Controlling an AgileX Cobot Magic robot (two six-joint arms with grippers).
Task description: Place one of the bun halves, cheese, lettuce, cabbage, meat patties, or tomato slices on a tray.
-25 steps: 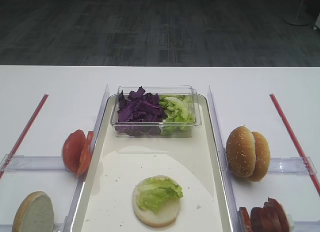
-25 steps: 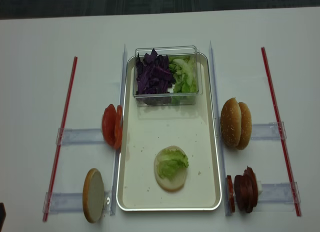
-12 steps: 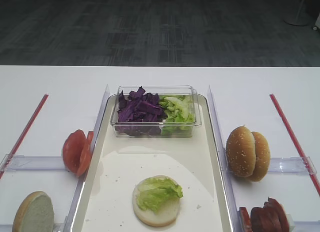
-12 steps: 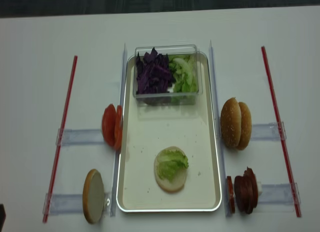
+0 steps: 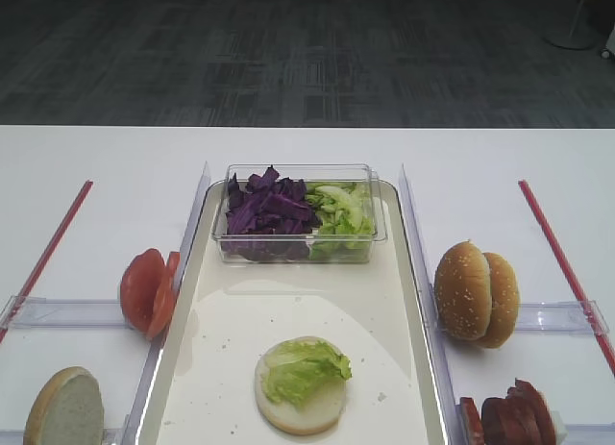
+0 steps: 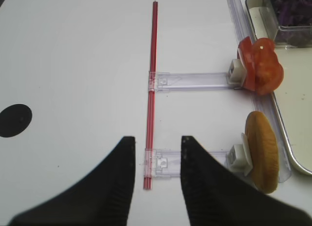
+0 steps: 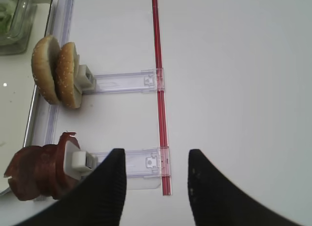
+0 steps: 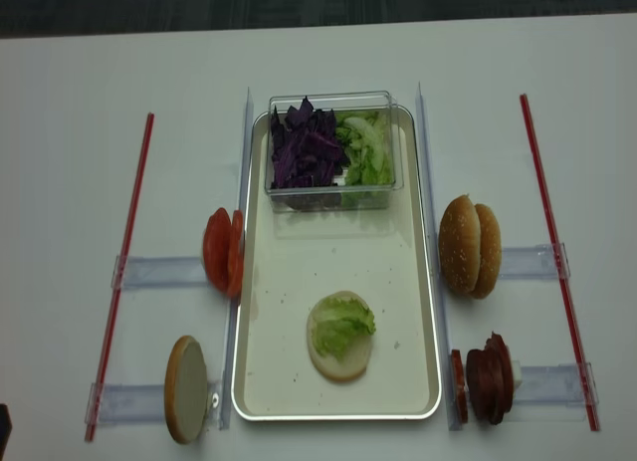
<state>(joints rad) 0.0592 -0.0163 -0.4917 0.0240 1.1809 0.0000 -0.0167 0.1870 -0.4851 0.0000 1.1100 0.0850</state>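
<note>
The tray (image 8: 418,282) is seen lying lengthwise in the middle of the white table (image 8: 70,83), and nothing in either overhead view is found to have shifted over the last second.

At the far left a red strip (image 8: 124,267) is laid along the table. The left gripper (image 6: 156,187) is held above the near end of that strip with its jaws parted and nothing between them. Just right of it, on clear holders beside the tray's left edge, the tomato slices (image 8: 223,252) are stood on edge, and nearer the camera one pale bun half (image 8: 185,388) is stood the same way.

On the tray itself a clear plastic box (image 8: 333,101) is set at the far end, with the cabbage (image 8: 305,147) in its left part and loose lettuce (image 8: 366,147) in its right. Near the tray's near end a cut bun half (image 8: 338,361) lies flat with a lettuce leaf (image 8: 341,322) resting on it.

Right of the tray the seeded bun halves (image 8: 470,245) are stood together, and the meat patties (image 8: 485,376) are stacked upright nearer the camera. The right gripper (image 7: 156,182) is seen empty, jaws apart, over the near end of the right holder.

Since no change is recorded, the task is judged to be paused between placements: two layers are down, and another ingredient remains to be fetched.
</note>
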